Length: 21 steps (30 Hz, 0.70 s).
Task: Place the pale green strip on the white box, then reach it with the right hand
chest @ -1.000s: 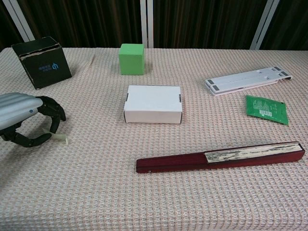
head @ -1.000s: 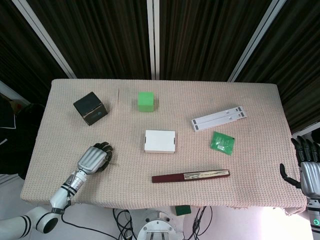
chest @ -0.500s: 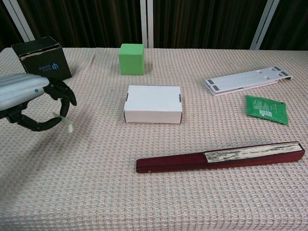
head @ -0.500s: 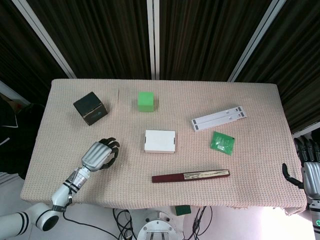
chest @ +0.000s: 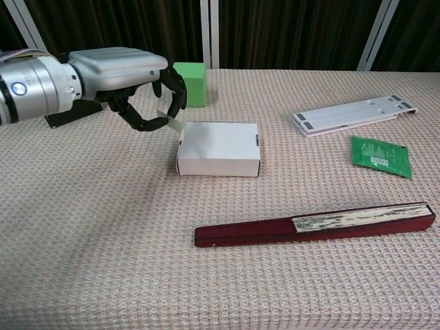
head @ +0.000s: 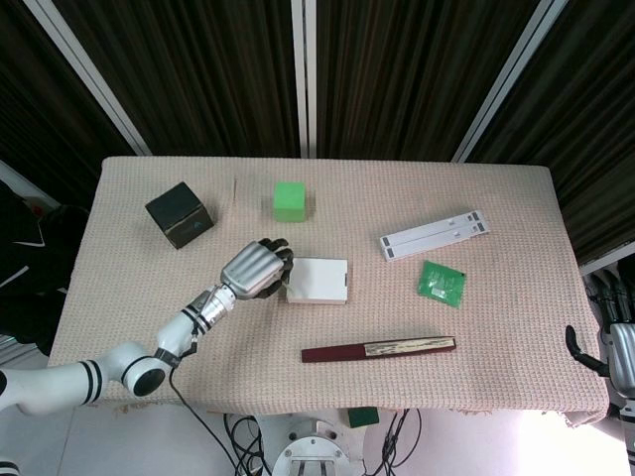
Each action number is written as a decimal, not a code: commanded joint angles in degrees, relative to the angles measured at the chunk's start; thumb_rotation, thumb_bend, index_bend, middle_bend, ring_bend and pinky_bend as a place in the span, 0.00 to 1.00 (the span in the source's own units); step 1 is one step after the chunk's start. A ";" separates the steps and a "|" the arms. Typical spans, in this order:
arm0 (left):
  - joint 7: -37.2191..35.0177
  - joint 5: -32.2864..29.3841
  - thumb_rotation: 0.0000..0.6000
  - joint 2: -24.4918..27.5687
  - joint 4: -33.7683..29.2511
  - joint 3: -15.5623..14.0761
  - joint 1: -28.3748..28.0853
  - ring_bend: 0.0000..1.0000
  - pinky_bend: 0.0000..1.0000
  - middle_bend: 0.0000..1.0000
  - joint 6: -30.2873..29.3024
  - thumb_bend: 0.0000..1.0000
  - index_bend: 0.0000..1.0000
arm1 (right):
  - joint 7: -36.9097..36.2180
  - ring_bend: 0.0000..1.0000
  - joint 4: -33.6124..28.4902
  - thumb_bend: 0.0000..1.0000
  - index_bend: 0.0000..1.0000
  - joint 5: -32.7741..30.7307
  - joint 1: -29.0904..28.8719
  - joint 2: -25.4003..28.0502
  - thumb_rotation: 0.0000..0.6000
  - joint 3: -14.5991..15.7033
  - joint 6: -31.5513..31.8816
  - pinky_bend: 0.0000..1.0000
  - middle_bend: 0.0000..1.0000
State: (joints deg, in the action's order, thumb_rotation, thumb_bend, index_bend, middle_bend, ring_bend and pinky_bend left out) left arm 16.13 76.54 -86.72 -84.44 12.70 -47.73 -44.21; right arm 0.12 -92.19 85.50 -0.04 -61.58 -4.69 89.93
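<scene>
My left hand (head: 255, 269) (chest: 130, 82) hovers just left of the white box (head: 318, 280) (chest: 220, 147) and pinches the pale green strip (chest: 171, 122) between thumb and a finger. The strip's free end hangs over the box's left edge. In the head view the strip shows faintly between the fingers and the box. My right hand (head: 619, 340) sits off the table's right edge at the frame border, fingers upward and apart, holding nothing; the chest view does not show it.
A green cube (head: 289, 199) (chest: 189, 83) and a black box (head: 180, 214) stand at the back left. A white flat stand (head: 435, 234) (chest: 355, 112), a green packet (head: 441, 283) (chest: 380, 155) and a dark red folded fan (head: 379, 349) (chest: 315, 223) lie right and front.
My left hand has lifted from the table's front left and travelled right to the white box's left edge, carrying the strip. The right hand has barely moved at the frame edge.
</scene>
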 commanded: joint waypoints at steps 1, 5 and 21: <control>3.93 -4.02 1.00 -4.52 5.60 0.82 -4.07 0.18 0.32 0.32 3.13 0.45 0.62 | -0.37 0.00 0.19 0.44 0.00 -0.32 0.06 0.11 0.72 -0.09 -0.14 0.00 0.00; 3.20 -6.40 1.00 -6.61 7.44 1.10 -5.98 0.18 0.31 0.32 4.89 0.45 0.62 | -0.98 0.00 0.79 0.44 0.00 -0.99 0.00 0.00 0.71 -0.29 -0.56 0.00 0.00; 6.28 -10.99 1.00 -11.59 15.13 0.17 -11.62 0.18 0.29 0.33 6.35 0.46 0.62 | -2.63 0.00 2.60 0.44 0.00 -2.32 -0.15 -0.30 0.71 -0.73 -1.53 0.00 0.00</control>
State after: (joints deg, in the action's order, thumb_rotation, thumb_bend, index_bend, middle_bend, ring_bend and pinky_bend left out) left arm 22.17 65.89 -98.17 -69.52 13.08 -59.13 -37.90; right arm -2.50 -89.61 83.19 -0.20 -61.88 -5.41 88.39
